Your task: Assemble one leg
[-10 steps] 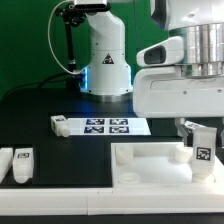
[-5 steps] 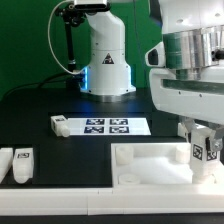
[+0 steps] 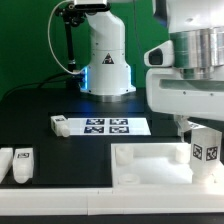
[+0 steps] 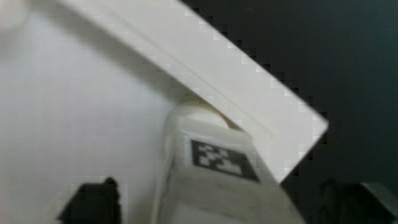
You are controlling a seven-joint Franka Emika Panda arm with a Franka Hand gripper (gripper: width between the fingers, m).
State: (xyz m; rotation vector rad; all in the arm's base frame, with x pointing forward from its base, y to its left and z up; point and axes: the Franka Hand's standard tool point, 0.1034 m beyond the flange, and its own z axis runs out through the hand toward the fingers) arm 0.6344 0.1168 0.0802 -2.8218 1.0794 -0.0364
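A leg [image 3: 205, 150], a small white block with a black-and-white tag, stands upright at the corner of the large white panel [image 3: 150, 165] on the exterior view's right. My gripper [image 3: 197, 128] hangs straight over it, fingers down either side. In the wrist view the leg [image 4: 217, 165] rises between my two dark fingers [image 4: 98, 200], with a strip of white panel [image 4: 89, 100] showing on each side of it. The jaws stand open around the leg without touching it.
Two more legs [image 3: 22, 163] lie at the exterior view's left edge, and another [image 3: 60, 125] lies by the end of the marker board [image 3: 108, 126]. A white robot base [image 3: 105, 60] stands behind. The panel has raised rims.
My gripper has turned about its upright axis and the leg has turned with it, one of its corners now facing the exterior camera.
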